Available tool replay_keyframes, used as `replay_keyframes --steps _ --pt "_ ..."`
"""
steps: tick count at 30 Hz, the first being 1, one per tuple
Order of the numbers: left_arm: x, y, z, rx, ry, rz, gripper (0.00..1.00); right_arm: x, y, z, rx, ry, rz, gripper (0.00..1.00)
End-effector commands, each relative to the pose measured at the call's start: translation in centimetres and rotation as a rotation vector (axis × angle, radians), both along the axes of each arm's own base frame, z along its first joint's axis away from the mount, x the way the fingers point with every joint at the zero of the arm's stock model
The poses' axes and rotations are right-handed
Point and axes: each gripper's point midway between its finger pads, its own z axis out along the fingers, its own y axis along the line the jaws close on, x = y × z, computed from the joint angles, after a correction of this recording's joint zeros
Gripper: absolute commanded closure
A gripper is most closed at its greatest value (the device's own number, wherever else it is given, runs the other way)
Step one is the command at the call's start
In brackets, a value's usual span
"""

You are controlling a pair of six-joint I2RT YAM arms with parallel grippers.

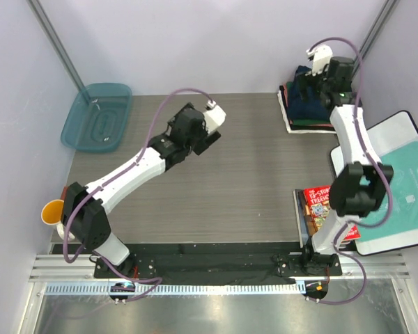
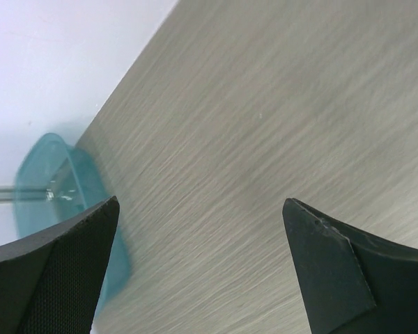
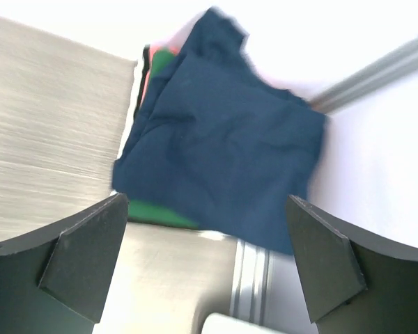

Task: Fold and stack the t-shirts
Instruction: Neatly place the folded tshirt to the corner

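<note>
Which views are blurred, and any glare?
Right wrist: the navy t-shirt is soft, edges smeared. Left wrist: the teal tray is smeared, the table grain fairly crisp. Top external: sharp and evenly lit, mild sheen on the metal sheet at the bottom.

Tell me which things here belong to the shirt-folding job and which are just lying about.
Job: dark navy cloth t-shirt on top; green folded cloth t-shirt under it.
Lying about: translucent teal plastic tray; yellow cup; red printed book; teal-printed flat plastic bag.
</note>
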Motion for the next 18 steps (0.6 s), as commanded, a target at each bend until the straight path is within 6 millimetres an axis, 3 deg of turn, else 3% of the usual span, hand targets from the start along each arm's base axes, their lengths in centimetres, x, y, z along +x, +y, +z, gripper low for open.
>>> replay_keyframes --steps 1,3,4,5,7,8,10,18 --pt "0.6 1.8 6.8 -0.302 -0.013 0.08 0.0 -7.2 -1.1 3.6 0.138 0.019 -0.236 0.0" --pt "0.9 3.1 7.3 -0.373 -0.017 0.13 0.0 -9.4 -1.7 2.3 0.131 0.061 -0.29 0.0" --pt "0.7 3.7 7.9 -0.391 -0.037 0.146 0.0 -10.8 -1.8 3.6 0.141 0.026 -0.306 0.0" --pt "0.6 4.4 7.1 -0.382 -0.044 0.173 0.0 -11.8 -1.8 2.1 0.147 0.053 -0.32 0.0" --pt "0.0 5.7 6.0 -0.374 -0.056 0.208 0.0 -13.2 -1.5 3.3 0.169 0.007 -0.316 0.0" --pt "0.0 6.0 6.2 -0.386 -0.08 0.219 0.0 -13.7 -1.4 2.6 0.177 0.018 -0.321 0.0" --pt "-0.4 6.5 5.4 -0.382 -0.083 0.229 0.0 -14.4 -1.3 2.8 0.192 0.01 -0.327 0.0" --pt "-0.5 6.9 6.4 -0.404 -0.117 0.238 0.0 -14.4 -1.9 4.4 0.177 -0.046 -0.346 0.0"
